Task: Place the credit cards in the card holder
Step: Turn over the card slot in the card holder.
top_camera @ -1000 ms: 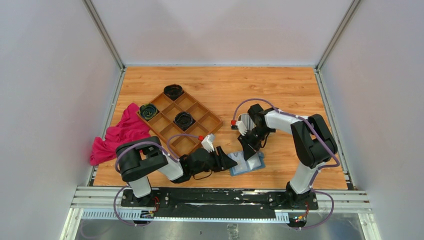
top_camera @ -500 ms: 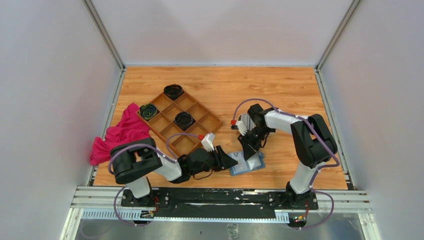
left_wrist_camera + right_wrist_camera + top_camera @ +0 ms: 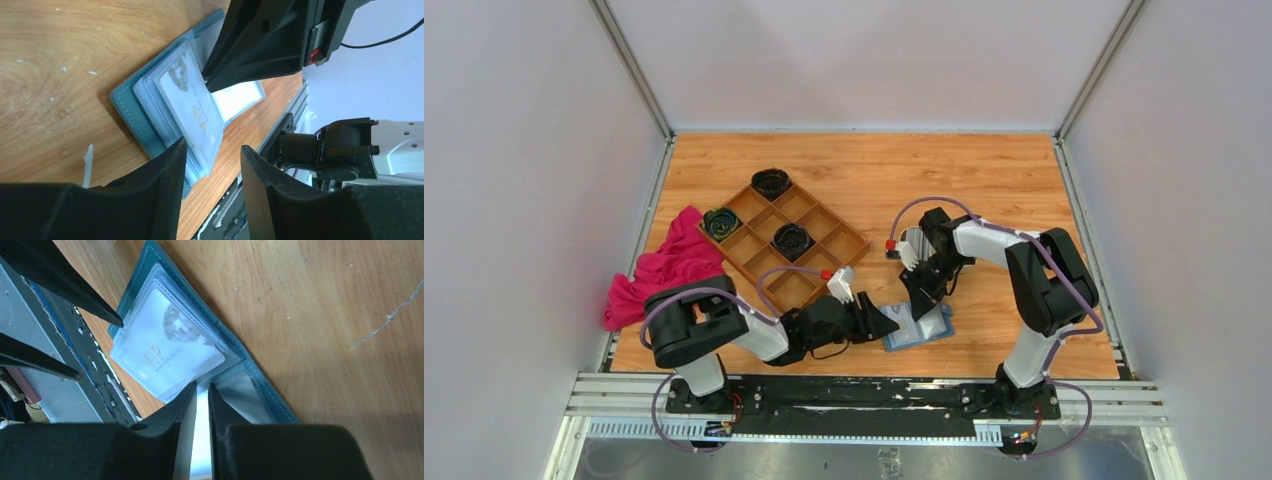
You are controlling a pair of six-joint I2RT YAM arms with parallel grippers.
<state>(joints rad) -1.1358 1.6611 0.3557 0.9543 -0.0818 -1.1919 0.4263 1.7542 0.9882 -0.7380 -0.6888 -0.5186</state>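
Card holder (image 3: 131,112) lay open on surface (image 3: 60,75): teal, clear sleeves (image 3: 235,97), white VIP card (image 3: 167,347) showing. Left pincer (image 3: 213,150) released beside its edge; right pincer (image 3: 201,387) tips on sleeves, grasp unclear.

The card holder (image 3: 131,102) is teal-blue with paler stitching along its edge; its inner sleeves are clear and frosty. The credit card (image 3: 192,107) in the top sleeve is whitish-grey, with gold "VIP" lettering and a faint greyish crest. The bench (image 3: 55,55) is orange-brown wood grain flecked with white. The compartment tray (image 3: 812,206) is mid-brown, with 3 black round items (image 3: 791,240) in its cells. The cloth (image 3: 669,268) is magenta. The left arm (image 3: 769,340) and right arm (image 3: 989,238) are black and white, with purple cables.
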